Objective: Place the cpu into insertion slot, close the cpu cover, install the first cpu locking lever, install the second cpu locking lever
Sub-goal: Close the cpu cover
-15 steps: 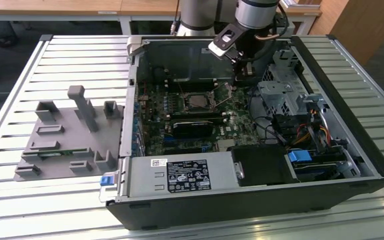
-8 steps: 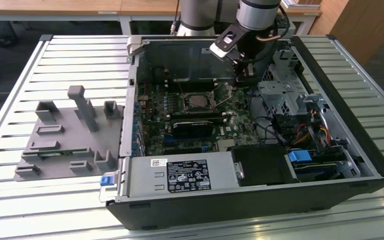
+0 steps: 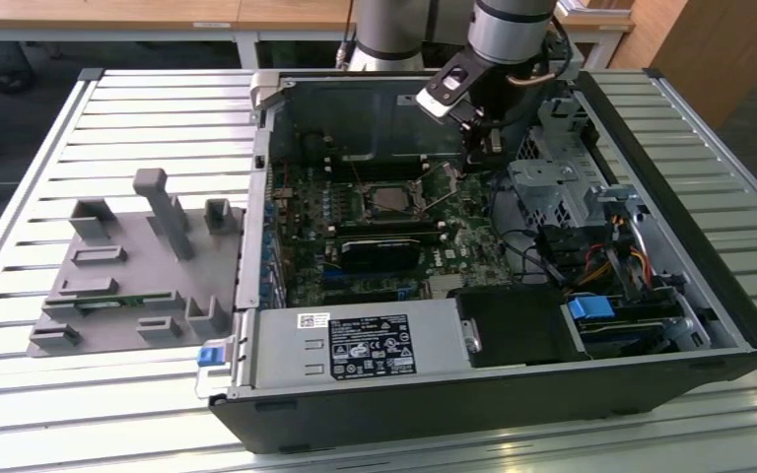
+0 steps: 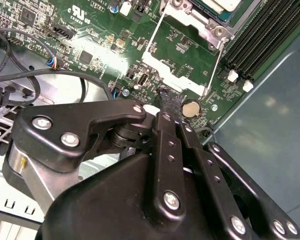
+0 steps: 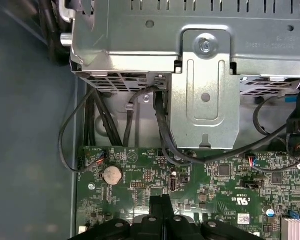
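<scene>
Right now I see the gripper (image 4: pixel 163 102) with its fingers pressed together, just past the outer edge of the cpu cover (image 4: pixel 165 67). The cover lies flipped open beside the insertion slot (image 4: pixel 202 25). Inside that slot sits the cpu (image 4: pixel 229 4).

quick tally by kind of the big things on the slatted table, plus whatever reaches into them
computer case: 1
grey plastic tray: 1
robot arm: 1
total: 3
</scene>
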